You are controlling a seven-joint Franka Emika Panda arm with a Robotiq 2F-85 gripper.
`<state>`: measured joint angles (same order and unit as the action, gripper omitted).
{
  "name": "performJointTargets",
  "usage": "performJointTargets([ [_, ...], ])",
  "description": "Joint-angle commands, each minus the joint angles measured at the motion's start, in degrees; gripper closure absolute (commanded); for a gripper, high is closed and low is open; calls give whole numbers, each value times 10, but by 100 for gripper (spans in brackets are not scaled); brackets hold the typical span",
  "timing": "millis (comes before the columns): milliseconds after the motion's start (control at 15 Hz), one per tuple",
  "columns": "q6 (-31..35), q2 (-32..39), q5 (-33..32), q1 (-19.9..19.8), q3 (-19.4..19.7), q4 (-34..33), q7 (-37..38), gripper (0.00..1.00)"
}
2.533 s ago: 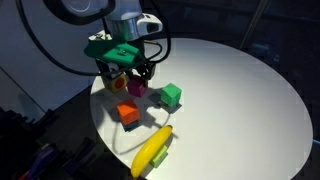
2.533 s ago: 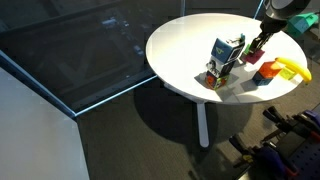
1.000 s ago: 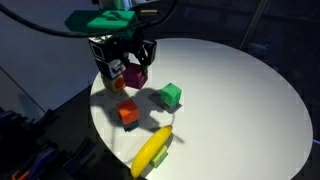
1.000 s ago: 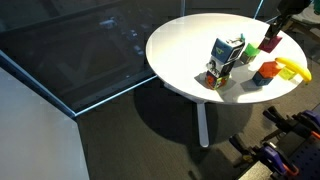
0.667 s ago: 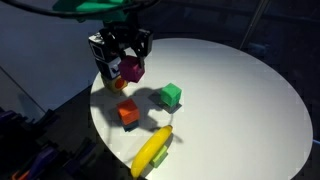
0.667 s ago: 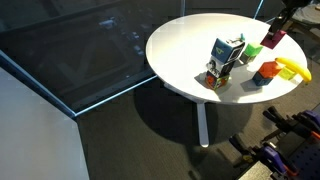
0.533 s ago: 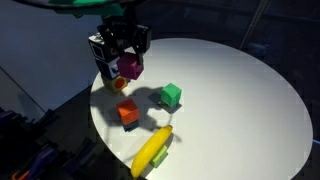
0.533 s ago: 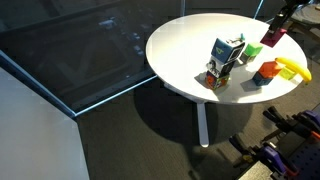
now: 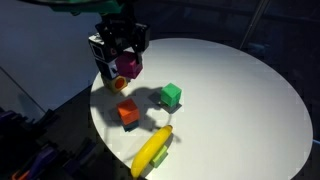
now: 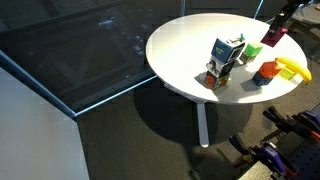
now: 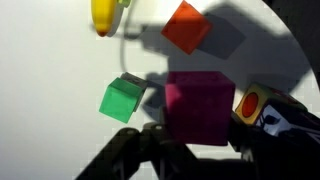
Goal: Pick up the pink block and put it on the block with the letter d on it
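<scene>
Wrist view: claw (image 11: pixel 203 140) clamped on the pink block (image 11: pixel 200 108), held clear of the counter (image 9: pixel 230 90), so pick-up judged done and placing left; the block with the letter d (image 10: pixel 228 50) stands nearby with nothing on top, no lettering readable.

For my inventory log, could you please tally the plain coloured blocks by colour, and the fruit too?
pink block: 1
green cube: 1
orange-red cube: 1
dark blue block: 1
lime-green block: 1
banana: 1
Total: 6
</scene>
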<state>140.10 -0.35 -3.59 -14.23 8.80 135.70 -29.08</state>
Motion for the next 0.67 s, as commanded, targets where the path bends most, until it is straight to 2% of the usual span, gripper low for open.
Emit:
performJointTargets([
  [0,-1,1,3,12,9,-2,3,69],
  [600,-8,-3,13,40,-1,-21,11,69],
])
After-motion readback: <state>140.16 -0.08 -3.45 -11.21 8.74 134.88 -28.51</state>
